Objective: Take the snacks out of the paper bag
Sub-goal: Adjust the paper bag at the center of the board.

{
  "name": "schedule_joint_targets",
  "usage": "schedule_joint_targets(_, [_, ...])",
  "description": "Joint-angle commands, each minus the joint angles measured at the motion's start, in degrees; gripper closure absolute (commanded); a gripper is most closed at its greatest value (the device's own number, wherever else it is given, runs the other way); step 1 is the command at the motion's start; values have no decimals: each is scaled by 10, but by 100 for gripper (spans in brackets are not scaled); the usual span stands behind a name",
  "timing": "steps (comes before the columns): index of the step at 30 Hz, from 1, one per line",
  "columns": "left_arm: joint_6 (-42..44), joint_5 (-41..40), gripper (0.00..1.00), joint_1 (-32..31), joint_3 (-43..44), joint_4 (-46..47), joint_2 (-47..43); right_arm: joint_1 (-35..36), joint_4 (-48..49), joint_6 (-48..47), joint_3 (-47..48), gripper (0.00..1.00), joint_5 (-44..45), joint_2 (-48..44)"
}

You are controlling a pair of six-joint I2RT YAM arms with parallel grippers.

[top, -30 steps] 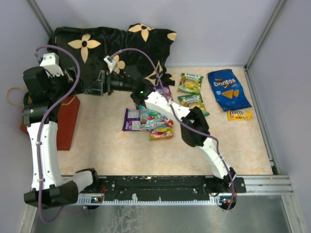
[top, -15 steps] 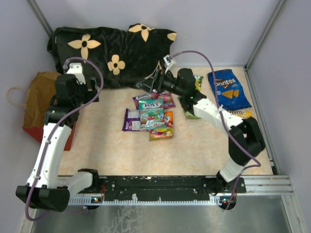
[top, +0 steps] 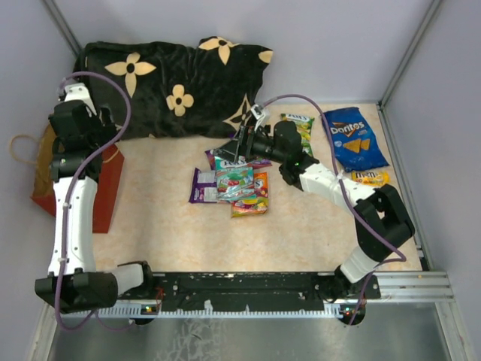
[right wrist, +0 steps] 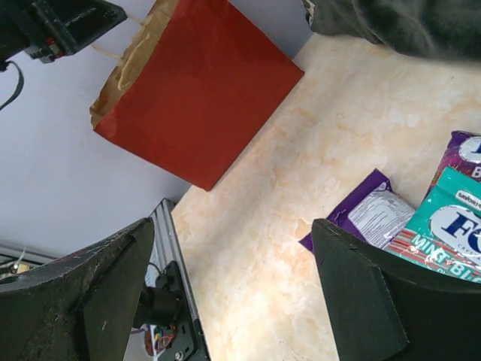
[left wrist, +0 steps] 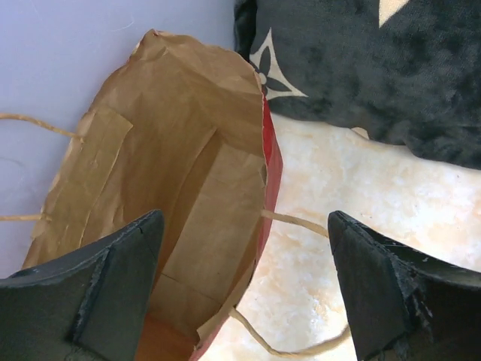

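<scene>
The red paper bag [top: 105,192] stands at the left edge with its mouth up. My left gripper [left wrist: 244,218] hangs open just above that mouth, one finger over the brown inside [left wrist: 180,173] and the other over the table; no packet shows inside. Snacks lie in a pile at the table's middle: a teal pouch [top: 234,177], a purple pouch [top: 201,186]. Further right are green pouches [top: 297,124], the blue Doritos bag [top: 353,139] and the yellow M&M's packet [top: 370,178]. My right gripper [top: 237,143] is open and empty, high over the pile's far edge.
A black flower-patterned pillow [top: 173,75] lies along the back wall, close behind the bag and the pile. The bag's tan cord handles [left wrist: 293,222] hang loose on both sides. Grey walls close in the left, back and right; the rail [top: 263,289] runs along the near edge.
My right arm swung from beside the bag back to the snack pile and its jaws widened. My left arm swung out to the right, then came back over the bag's mouth.
</scene>
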Motion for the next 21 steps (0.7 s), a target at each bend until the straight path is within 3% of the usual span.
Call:
schedule_joint_targets(1, [-5, 87, 8, 38, 30, -30, 24, -1, 56, 11, -7, 14, -26, -8])
schedule_joint_targets(12, [-20, 178, 25, 88, -11, -42, 72, -1, 82, 37, -45, 13, -37, -18])
schedule_joint_targets(17, [-26, 164, 41, 95, -47, -29, 82, -1, 80, 35, -59, 13, -38, -27])
schedule_joint_targets(21, [-25, 156, 48, 103, -54, -23, 91, -1, 80, 35, -63, 13, -44, -28])
